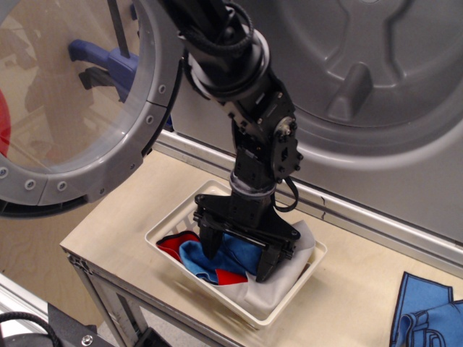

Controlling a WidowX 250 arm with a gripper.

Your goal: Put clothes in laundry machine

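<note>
I have the black gripper reaching down into the white plastic basket, its two fingers spread apart and planted on either side of the bright blue cloth in the clothes. The jaws are not closed on anything that I can make out; the blue fabric sits between them. The bundle lies inside the basket: red at the left end, blue in the middle, a red patch low in front, and pale grey-white cloth along the right side, lapping up toward the rim. The basket rests on the light wooden table, directly below the laundry machine, whose ribbed grey drum fills the upper right. Its round glass door stands swung open at the left (bolted grey rim facing me). A darker blue stitched cloth lies at the table's right edge, well apart from the basket.
</note>
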